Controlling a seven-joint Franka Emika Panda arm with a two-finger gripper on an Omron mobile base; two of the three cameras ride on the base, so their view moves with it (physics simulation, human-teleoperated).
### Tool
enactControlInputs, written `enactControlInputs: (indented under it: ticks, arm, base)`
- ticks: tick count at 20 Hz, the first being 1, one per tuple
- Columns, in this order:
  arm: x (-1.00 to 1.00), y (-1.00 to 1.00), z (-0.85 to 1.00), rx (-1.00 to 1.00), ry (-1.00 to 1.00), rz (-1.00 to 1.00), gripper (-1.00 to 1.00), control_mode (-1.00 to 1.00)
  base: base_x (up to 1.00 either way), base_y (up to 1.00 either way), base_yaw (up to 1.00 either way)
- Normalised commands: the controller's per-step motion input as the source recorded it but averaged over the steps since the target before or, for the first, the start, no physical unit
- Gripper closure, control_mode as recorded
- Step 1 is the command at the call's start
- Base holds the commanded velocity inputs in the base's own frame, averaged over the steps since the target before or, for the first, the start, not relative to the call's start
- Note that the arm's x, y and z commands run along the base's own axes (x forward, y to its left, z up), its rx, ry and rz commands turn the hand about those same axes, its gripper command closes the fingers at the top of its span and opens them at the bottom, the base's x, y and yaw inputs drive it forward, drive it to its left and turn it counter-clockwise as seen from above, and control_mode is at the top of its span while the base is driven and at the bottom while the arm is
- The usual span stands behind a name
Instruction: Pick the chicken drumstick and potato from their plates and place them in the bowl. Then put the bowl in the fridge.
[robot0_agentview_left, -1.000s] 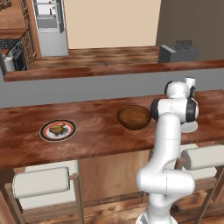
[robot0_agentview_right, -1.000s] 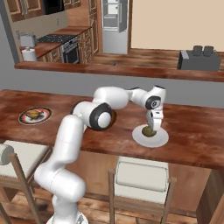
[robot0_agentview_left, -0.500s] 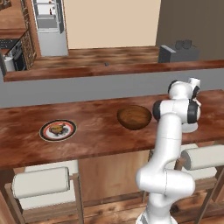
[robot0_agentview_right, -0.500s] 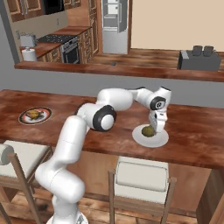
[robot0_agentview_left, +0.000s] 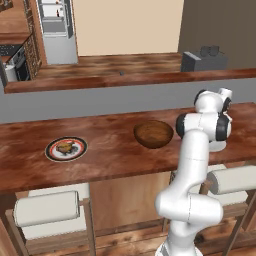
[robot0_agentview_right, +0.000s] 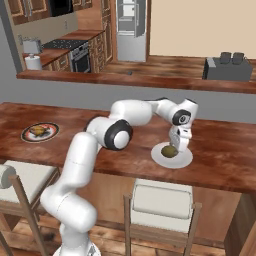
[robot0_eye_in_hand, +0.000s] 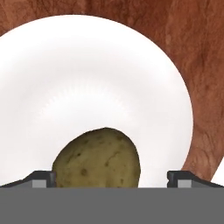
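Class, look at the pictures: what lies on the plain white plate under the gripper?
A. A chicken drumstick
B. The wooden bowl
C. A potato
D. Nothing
C. In the hand view a brownish speckled potato sits on the white plate, and the right base view shows the gripper lowered over it.

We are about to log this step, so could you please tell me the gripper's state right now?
Gripper: open, fingers either side of the potato on the white plate, not yet closed on it.
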Motion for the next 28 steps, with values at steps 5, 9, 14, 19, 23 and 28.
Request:
enactControlInputs:
  ticks: [5, 9, 14, 19, 23, 28]
  arm:
    - [0.01, 0.14, 0.03, 0.00, 0.00, -0.02, -1.00, -1.00]
    - [0.00, 0.12, 0.00, -0.03, 0.00, -0.03, -1.00, -1.00]
    - [0.00, 0.07, -0.10, -0.09, 0.00, -0.03, -1.00, -1.00]
    - [0.10, 0.00, -0.28, -0.17, 0.00, -0.04, -1.00, -1.00]
    - [0.17, 0.00, -0.31, -0.17, 0.00, -0.04, -1.00, -1.00]
    - [0.01, 0.01, -0.43, -0.11, 0.00, -0.01, -1.00, -1.00]
  base:
    - [0.00, 0.00, 0.00]
    - [0.00, 0.00, 0.00]
    - [0.00, 0.00, 0.00]
    - [0.00, 0.00, 0.00]
    - [0.00, 0.00, 0.00]
    - [0.00, 0.00, 0.00]
